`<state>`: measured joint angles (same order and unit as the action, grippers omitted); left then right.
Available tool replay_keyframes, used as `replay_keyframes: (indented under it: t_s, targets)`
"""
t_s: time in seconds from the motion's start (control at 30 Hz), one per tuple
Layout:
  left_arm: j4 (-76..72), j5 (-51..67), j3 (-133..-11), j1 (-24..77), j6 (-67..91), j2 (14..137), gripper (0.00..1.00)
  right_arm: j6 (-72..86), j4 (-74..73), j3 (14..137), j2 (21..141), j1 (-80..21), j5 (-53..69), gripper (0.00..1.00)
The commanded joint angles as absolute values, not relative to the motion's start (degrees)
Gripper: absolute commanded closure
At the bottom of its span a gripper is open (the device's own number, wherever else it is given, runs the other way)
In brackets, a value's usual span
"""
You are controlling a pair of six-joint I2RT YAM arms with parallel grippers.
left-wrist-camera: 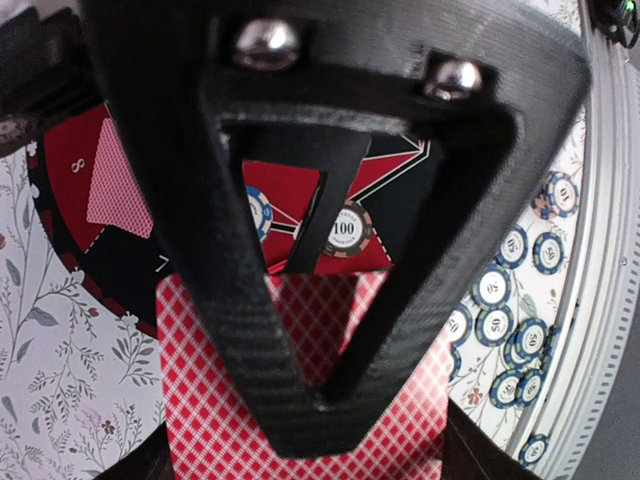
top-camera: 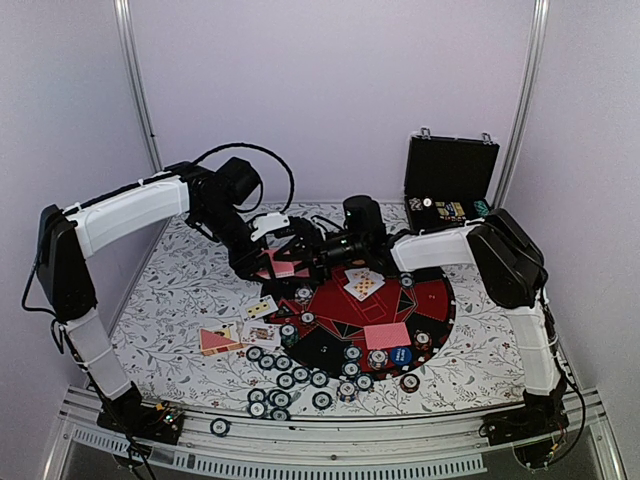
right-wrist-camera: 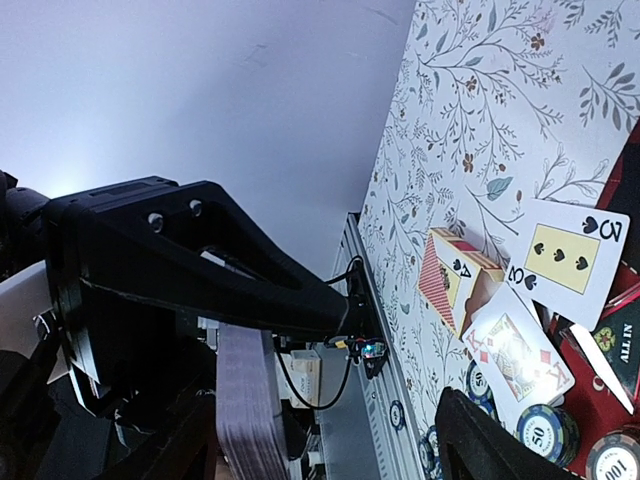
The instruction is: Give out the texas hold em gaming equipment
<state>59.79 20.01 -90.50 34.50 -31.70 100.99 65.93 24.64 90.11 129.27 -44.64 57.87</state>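
My left gripper is shut on a deck of red-backed playing cards, held above the left rim of the round mat. The right gripper faces it, jaws wide, and the deck's edge stands between its fingers close to the left one. A red-backed card and a face-up card lie on the mat. A three of spades and a king lie off the mat. Poker chips are spread along the front, and a blue disc sits on the mat.
An open card box lies left of the face-up cards. The black hinged case stands open at the back right. One chip sits on the front rail. More chips show right of the deck.
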Motion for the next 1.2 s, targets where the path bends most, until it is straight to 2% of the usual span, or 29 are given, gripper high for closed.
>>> replay_keyframes:
  t_s: [0.0, 0.1, 0.33, 0.47, 0.63, 0.73, 0.93, 1.03, 1.17]
  targets:
    - [58.79, 21.07, -91.54, 35.07, -31.73, 101.13, 0.84, 70.47, 31.89, 92.25, 131.61, -45.68, 60.77, 0.27]
    - [58.73, 21.1, -91.49, 35.07, -31.73, 101.27, 0.84, 75.03, 37.57, 92.33, 133.06, -46.01, 62.03, 0.37]
    - [58.55, 20.58, -90.5, 35.07, -32.0, 100.91, 0.84, 84.25, 50.06, 91.31, 134.82, -46.24, 63.51, 0.69]
    - [58.14, 20.92, -90.05, 35.07, -31.69, 101.0, 0.83, 87.22, 54.71, 90.74, 134.89, -46.23, 63.63, 0.8]
    - [57.64, 19.75, -89.27, 35.02, -31.46, 100.66, 0.65, 90.16, 58.31, 89.57, 135.0, -46.23, 63.72, 0.89]
    - [57.57, 19.78, -88.62, 34.98, -31.84, 100.28, 0.47, 92.04, 60.79, 88.61, 135.13, -46.23, 63.72, 0.92]
    - [57.1, 20.09, -86.69, 34.89, -32.24, 99.75, 0.42, 93.68, 63.1, 87.87, 134.95, -46.35, 63.84, 0.93]
    - [56.69, 19.99, -86.43, 34.81, -32.79, 99.52, 0.28, 93.72, 62.98, 87.87, 134.74, -46.41, 64.1, 0.94]
    - [56.3, 19.8, -86.84, 34.82, -33.33, 99.22, 0.28, 93.44, 62.13, 87.76, 134.75, -46.52, 64.31, 0.94]
